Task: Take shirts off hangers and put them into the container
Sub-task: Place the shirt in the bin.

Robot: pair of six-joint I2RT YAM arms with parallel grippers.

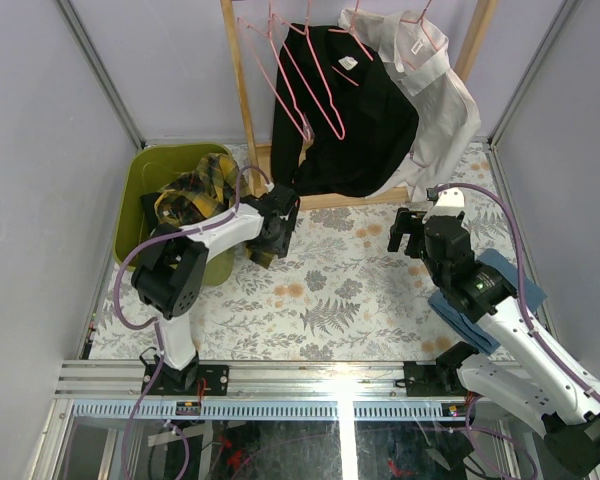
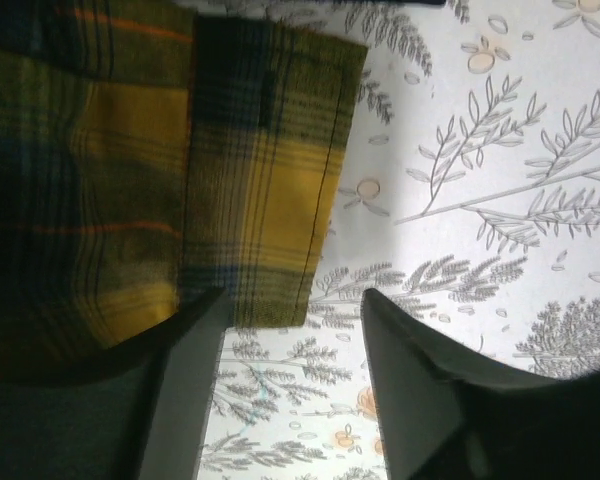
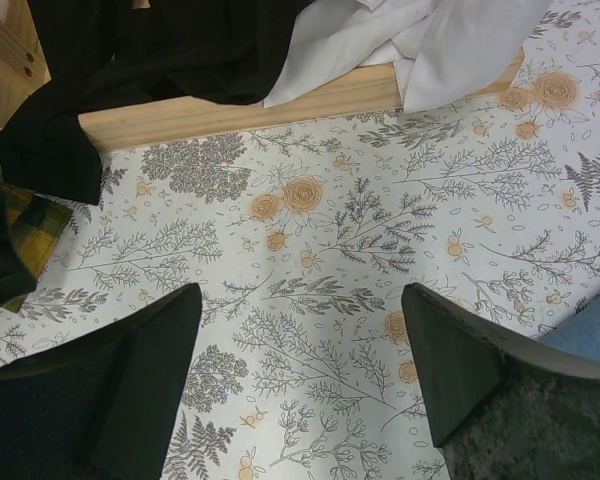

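Much of the container [image 1: 145,175] lies hidden under the plaid shirt [image 1: 195,195].

Soft, even light fills the overhead view. The worktop [image 1: 320,290] is bright, with only faint shadows under the arms. A white glare patch sits on the metal rail [image 1: 280,380] at 6 o'clock, and the black shirt [image 1: 360,140] at 12 o'clock swallows its own folds.

The left wrist view is dimmer. The plaid shirt [image 2: 100,200] at 9 o'clock looks murky, the print at 3 o'clock nearly bleaches out, and the left gripper [image 2: 295,300] fingers [image 2: 185,390] blur at 6 o'clock.

The right wrist view is crisp and well lit, but the right gripper [image 3: 300,295] fingers [image 3: 150,390] are dark and soft.
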